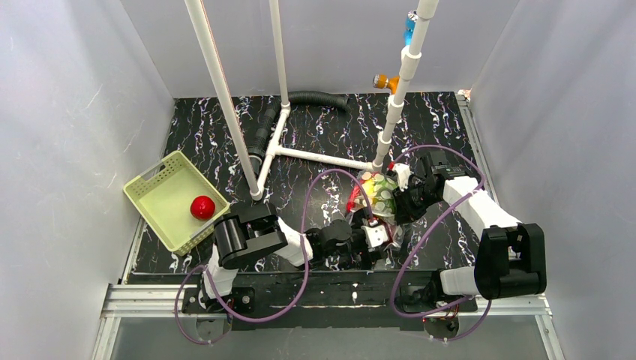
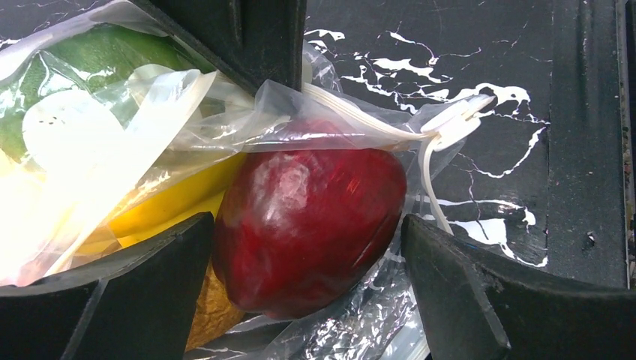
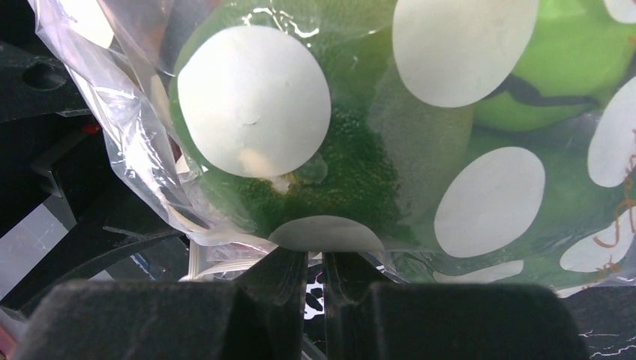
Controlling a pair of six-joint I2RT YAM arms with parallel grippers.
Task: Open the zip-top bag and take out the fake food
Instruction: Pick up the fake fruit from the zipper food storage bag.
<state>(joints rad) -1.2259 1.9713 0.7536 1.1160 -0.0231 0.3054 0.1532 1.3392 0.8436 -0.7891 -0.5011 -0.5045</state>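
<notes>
**Right fingers pinch the bag, left fingers wide apart**

Your left fingers [image 2: 142,292] stand wide apart. A dark red fruit [image 2: 307,225] sits between them, inside the zip-top bag [image 2: 135,105], and it is close to both fingers. A yellow banana [image 2: 172,202] lies just beside the fruit on the left, also in the bag. The bag's white zip slider [image 2: 454,124] hangs up and to the right of the fruit, over the desk [image 2: 525,45].

Your right fingers [image 3: 274,281] are almost together. They pinch the thin plastic at the bag's edge. Just past them, a green piece [image 3: 345,172] presses against the bag's spotted side.

From above, you see the bag between your two arms, a little right of the middle of the desk. It is close to the foot of a leaning white pipe [image 1: 401,90]. The fruit, the banana and the green piece are all inside the bag, not out yet.

Far off on the left, a pale green basket [image 1: 154,184] holds one red ball [image 1: 202,207]. A black hose [image 1: 319,99] lies at the back.
</notes>
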